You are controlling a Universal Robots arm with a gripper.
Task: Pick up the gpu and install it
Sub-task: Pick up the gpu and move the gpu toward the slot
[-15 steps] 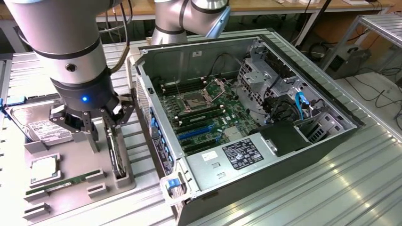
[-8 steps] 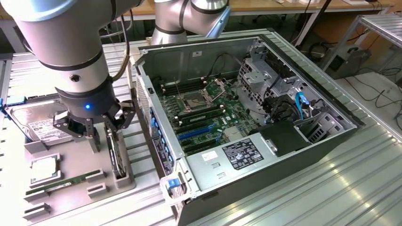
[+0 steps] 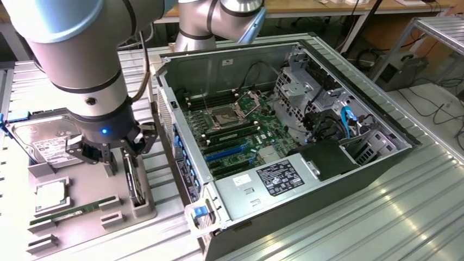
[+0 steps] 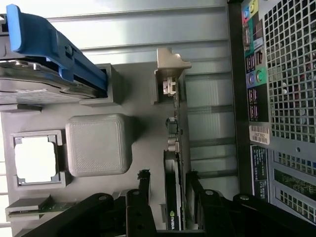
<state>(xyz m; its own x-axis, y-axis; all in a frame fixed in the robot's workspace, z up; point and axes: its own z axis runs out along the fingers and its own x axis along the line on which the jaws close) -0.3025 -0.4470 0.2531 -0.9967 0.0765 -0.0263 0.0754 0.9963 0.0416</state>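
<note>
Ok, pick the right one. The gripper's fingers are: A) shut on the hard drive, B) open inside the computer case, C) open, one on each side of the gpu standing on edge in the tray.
C: the gripper is open above the grey tray, with one finger on each side of the gpu, which stands on edge there.

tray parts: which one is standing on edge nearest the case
The gpu: it stands on edge at the tray side nearest the case, straddled by the open gripper; hard drive and memory stick stand on edge too, the cpu lies flat.
</note>
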